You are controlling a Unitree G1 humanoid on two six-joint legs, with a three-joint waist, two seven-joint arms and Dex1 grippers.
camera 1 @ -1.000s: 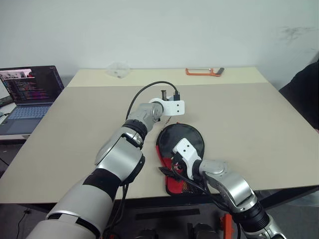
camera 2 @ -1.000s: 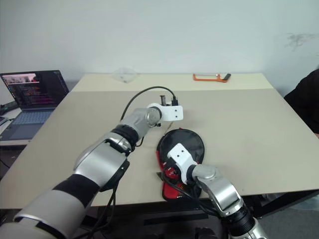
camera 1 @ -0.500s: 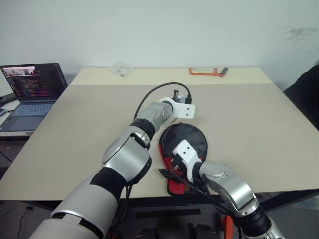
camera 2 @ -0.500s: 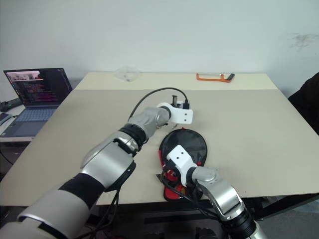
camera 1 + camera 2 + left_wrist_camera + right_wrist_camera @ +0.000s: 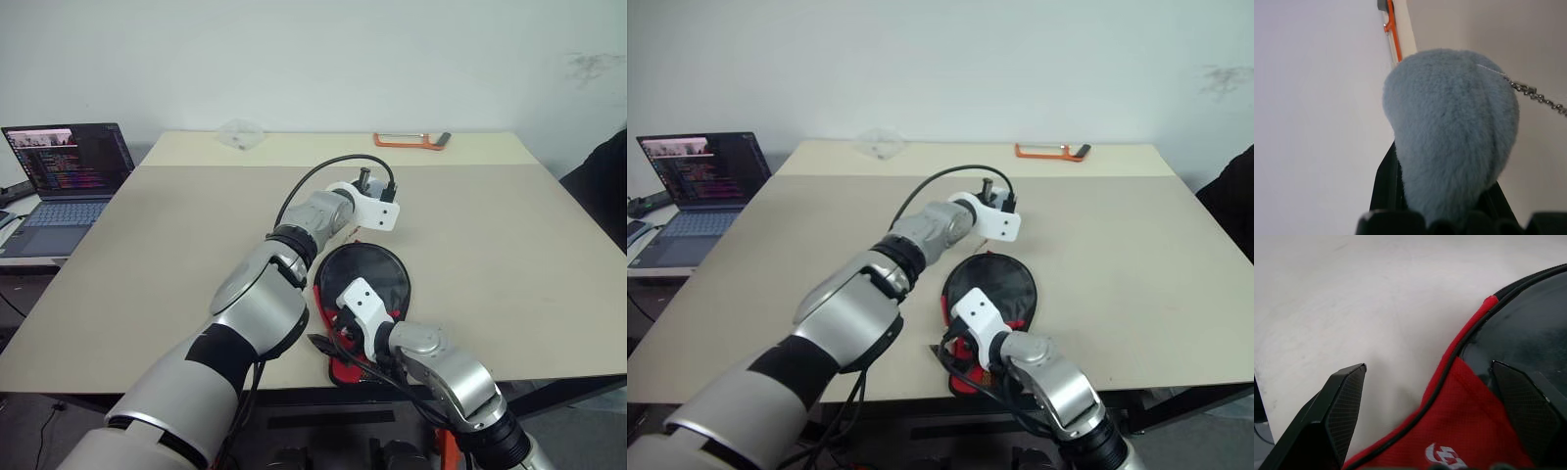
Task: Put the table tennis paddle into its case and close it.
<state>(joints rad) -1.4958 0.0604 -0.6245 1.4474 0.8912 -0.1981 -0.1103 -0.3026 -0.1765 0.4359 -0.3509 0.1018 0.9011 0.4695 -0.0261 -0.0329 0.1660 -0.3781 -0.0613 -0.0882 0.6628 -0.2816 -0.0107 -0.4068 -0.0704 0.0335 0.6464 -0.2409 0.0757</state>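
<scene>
case (image 5: 364,284) flat on the table (image 5: 509,245) near the front edge, red lower section with white logo (image 5: 1442,455) toward the robot; black round area in its upper part, cannot tell if paddle face or fabric. right gripper (image 5: 1435,382) fingers spread wide over the case's left edge, one finger (image 5: 1337,416) above bare table, other on the case, nothing gripped. left gripper (image 5: 1435,215) raised beyond the case, nearly closed on a grey-blue fluffy pompom (image 5: 1454,127) with a thin chain (image 5: 1528,93). laptop (image 5: 61,176) at far left, orange item (image 5: 407,141) at far edge
</scene>
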